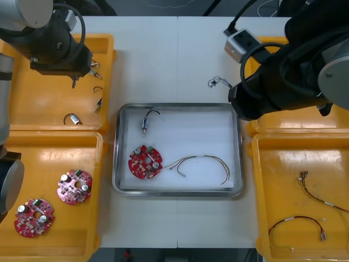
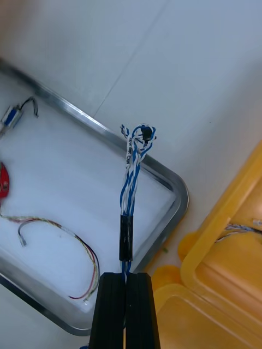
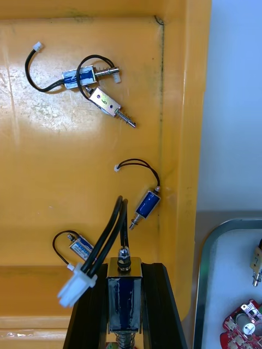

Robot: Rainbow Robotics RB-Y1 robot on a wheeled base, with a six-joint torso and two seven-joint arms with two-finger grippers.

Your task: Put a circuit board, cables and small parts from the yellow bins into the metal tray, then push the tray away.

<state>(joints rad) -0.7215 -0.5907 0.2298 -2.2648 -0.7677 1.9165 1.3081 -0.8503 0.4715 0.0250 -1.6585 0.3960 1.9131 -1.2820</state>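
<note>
My right gripper [image 2: 125, 276] is shut on a twisted blue and white cable [image 2: 130, 180], which hangs above the far right corner of the metal tray [image 2: 180, 204]. In the front view that cable's end [image 1: 215, 82] sticks out just past the tray's [image 1: 177, 106] far right corner. Inside the tray lie a red circuit board [image 1: 145, 162], a small metal part [image 1: 146, 124] and a red and yellow cable [image 1: 203, 162]. My left gripper [image 3: 123, 267] is shut on a small metal part [image 3: 123, 286] with black leads, over the far left yellow bin [image 1: 32, 103].
Several small metal parts [image 3: 146, 203] lie loose in the far left bin. The near left bin holds two circuit boards [image 1: 74, 186]. Cables [image 1: 297, 224] rest in the near right bin. Another blue and white cable [image 2: 238, 229] lies in the far right bin [image 2: 229, 267].
</note>
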